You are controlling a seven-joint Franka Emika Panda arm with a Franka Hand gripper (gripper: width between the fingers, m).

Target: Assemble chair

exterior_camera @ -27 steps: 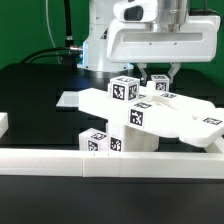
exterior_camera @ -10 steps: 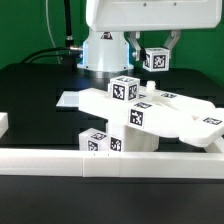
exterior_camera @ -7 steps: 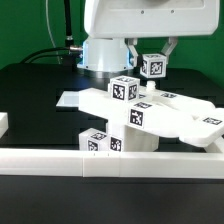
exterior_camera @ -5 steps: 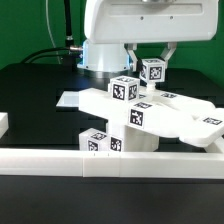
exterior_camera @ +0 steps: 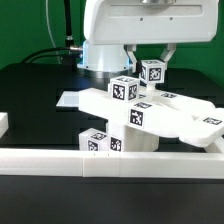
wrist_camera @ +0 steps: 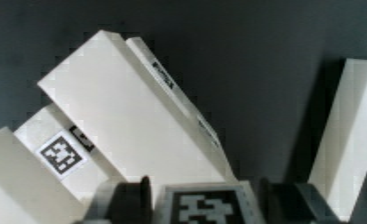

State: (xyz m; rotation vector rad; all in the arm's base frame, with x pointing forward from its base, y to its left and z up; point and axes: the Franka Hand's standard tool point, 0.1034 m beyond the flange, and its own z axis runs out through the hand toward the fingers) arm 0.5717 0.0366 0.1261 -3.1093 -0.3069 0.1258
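The white Franka arm's two-finger gripper (exterior_camera: 151, 52) hangs over the middle of the black table (exterior_camera: 40, 85), its dark fingers (exterior_camera: 169, 50) clamped on either side of a small matte white plastic block with a black-and-white square tag (exterior_camera: 152, 70), which is lifted clear of everything below. Just under it sits the partly built chair, a cluster of matte white plastic panels and bars (exterior_camera: 150, 110), with a tagged cube-like piece (exterior_camera: 124, 89) on top towards the exterior view's left and a flat panel reaching out to the exterior view's right (exterior_camera: 205, 125). A shorter tagged block (exterior_camera: 98, 142) stands at the front, close behind the plain low white border wall (exterior_camera: 110, 165). From the wrist, the tagged top of the held block (wrist_camera: 201, 205) sits between the two fingers, and beyond it a long white slanted panel (wrist_camera: 135, 105) and another tagged piece (wrist_camera: 55, 155) lie on the dark surface, with a narrow white bar (wrist_camera: 349, 130) apart from them at the side
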